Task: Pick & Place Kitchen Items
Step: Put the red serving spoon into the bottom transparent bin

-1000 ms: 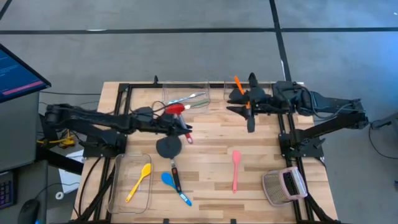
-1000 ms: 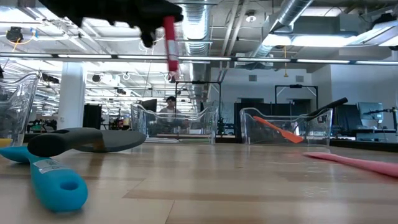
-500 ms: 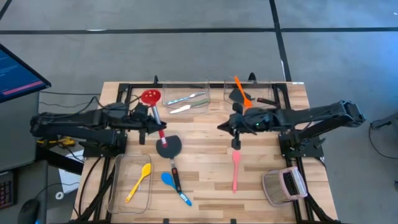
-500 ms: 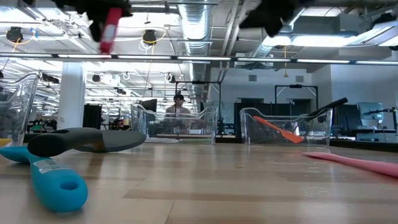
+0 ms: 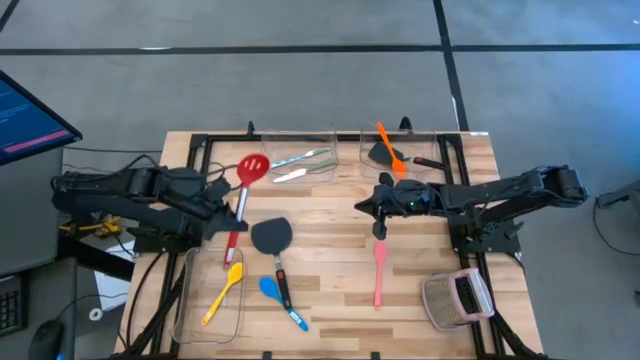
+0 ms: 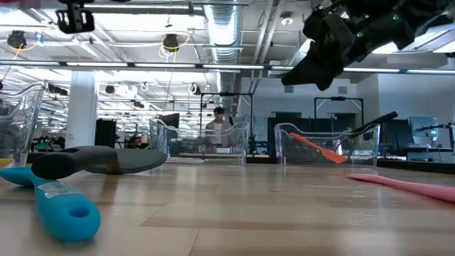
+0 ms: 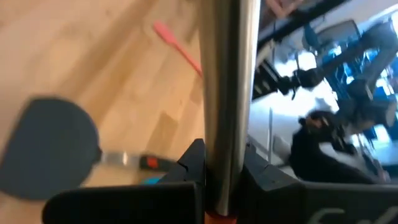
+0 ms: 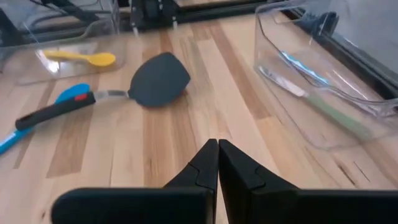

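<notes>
Left gripper (image 5: 228, 205) grips red slotted spoon (image 5: 243, 185), apparently aloft

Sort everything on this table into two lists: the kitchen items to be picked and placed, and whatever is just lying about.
Job items:
red slotted spoon, held in the left gripper
black turner
blue spoon
yellow spoon
pink spatula
orange spatula
pale cutlery

Lying about:
clear bins
grey mesh object

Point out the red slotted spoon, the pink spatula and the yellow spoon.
red slotted spoon (image 5: 251, 167): high view, on its bowl.
pink spatula (image 5: 379, 276): high view, on its handle.
yellow spoon (image 5: 233, 272): high view, on its bowl.
</notes>
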